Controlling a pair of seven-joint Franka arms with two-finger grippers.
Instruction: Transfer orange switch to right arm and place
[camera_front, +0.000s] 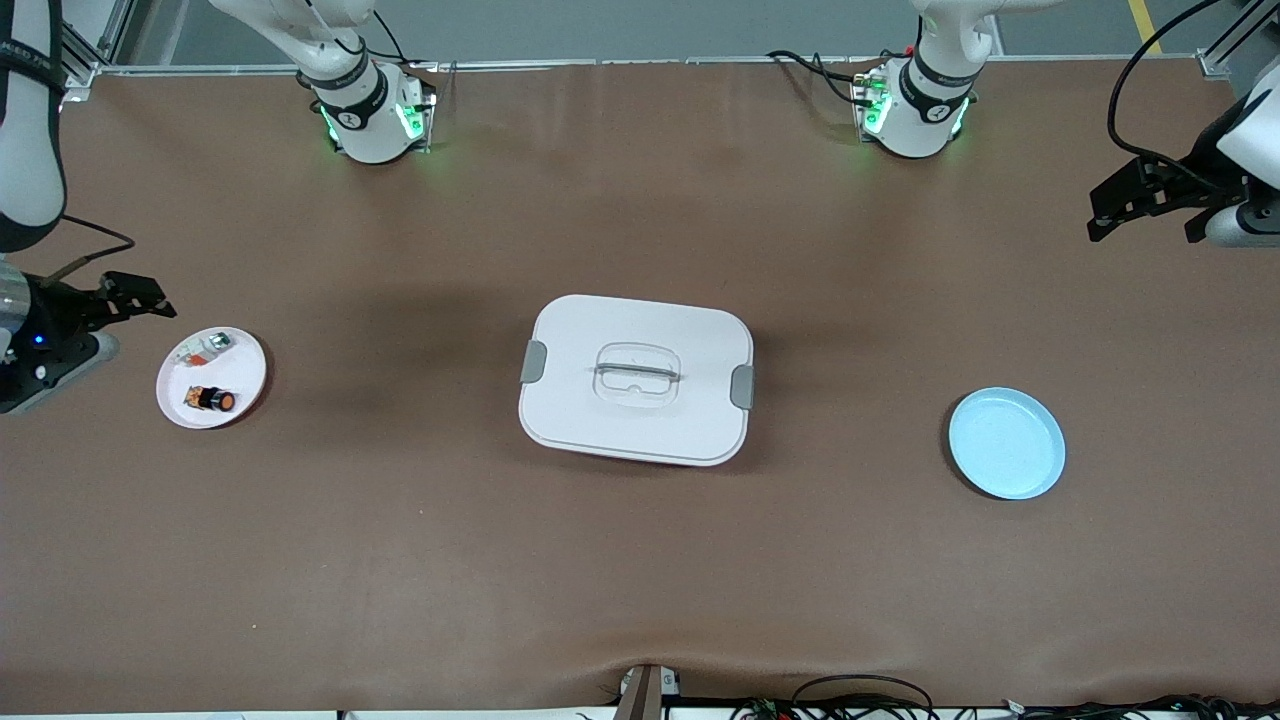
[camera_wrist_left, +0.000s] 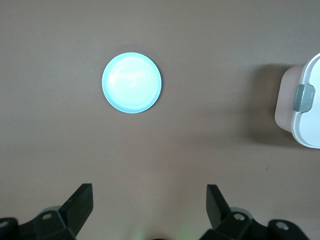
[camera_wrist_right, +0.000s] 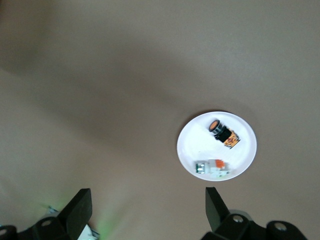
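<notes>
both arms run off frame. the orange switch (camera_front: 213, 399) lies on the white plate (camera_front: 248, 383) at the right arm's end. left pincer (camera_front: 1140, 200) and right pincer (camera_front: 130, 296) gape wide, empty, above the desk (camera_front: 640, 580).

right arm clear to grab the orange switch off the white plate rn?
Probably yes. The right end effector is open beside the white plate, and the orange switch lies uncovered on it, apart from the whitish part. Nothing stands between them.
</notes>
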